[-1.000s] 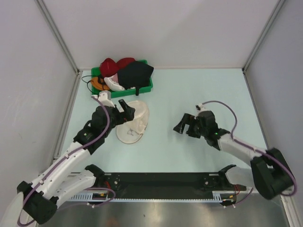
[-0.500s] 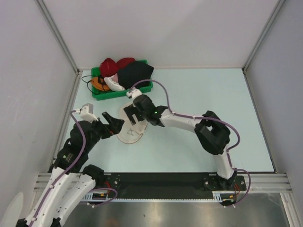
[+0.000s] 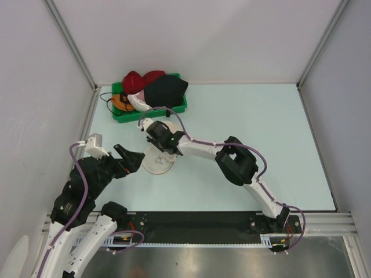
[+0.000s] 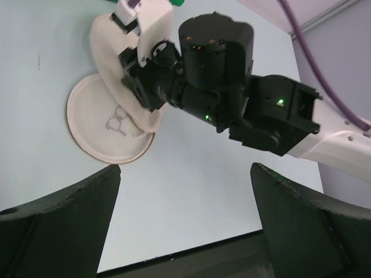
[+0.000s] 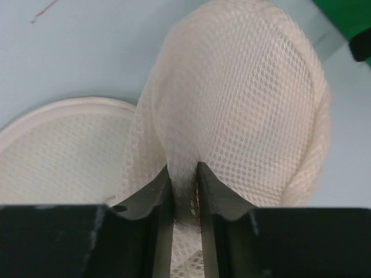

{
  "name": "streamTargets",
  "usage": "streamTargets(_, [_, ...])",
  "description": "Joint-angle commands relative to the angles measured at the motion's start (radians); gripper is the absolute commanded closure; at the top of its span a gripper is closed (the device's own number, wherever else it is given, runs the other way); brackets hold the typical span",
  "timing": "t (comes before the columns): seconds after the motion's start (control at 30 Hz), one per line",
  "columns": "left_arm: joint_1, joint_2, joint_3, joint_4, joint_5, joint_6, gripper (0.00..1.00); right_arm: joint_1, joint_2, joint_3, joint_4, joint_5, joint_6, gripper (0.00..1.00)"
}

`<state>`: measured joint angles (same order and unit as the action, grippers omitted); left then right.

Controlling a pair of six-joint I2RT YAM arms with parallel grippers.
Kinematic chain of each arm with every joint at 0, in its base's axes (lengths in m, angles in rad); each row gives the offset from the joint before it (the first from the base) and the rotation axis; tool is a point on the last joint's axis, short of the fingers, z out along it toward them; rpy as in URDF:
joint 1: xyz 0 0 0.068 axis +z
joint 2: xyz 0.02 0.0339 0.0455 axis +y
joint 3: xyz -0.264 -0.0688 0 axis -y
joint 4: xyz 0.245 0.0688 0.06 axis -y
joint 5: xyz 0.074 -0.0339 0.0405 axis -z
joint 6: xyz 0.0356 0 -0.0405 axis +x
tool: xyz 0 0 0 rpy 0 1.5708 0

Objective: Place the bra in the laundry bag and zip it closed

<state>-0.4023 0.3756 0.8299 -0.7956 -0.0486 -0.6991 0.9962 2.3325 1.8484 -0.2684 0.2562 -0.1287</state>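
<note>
Right gripper (image 5: 184,174): jaws narrowed to a slit, pinching a fold of mesh on the laundry bag (image 5: 243,104).
Left gripper (image 4: 185,191): jaws spread wide, nothing held, hovering just beside the bag's lid.
Laundry bag: cream-white mesh, on the table (image 3: 261,145). Its disc lid lies flat beside the dome; the interior cannot be seen.
Green bin (image 3: 148,114): far left of the table, heaped with bras. The black bra (image 3: 165,90) is on top at the right end, the red bra (image 3: 139,78) behind it, and the pale bra (image 3: 139,101) and orange bra (image 3: 120,101) at the left.
Obscured: from above, the dome lies largely under the right gripper. The zip is not discernible. The black bra's straps are mostly buried.
</note>
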Motion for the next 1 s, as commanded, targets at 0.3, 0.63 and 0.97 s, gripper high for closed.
streamTargets(0.3, [0.01, 0.097, -0.133, 0.111, 0.108, -0.071, 0.01, -0.212, -0.689, -0.666, 0.431, -0.279, 0.535, 0.95])
streamTargets(0.63, [0.008, 0.34, -0.278, 0.505, 0.447, -0.12, 0.01, -0.226, -1.203, -1.434, 0.735, -0.083, 0.932, 0.88])
streamTargets(0.97, [-0.112, 0.713, -0.092, 0.61, 0.487, -0.051, 0.01, -0.243, -1.604, -1.529, 0.146, -0.002, 0.991, 0.54])
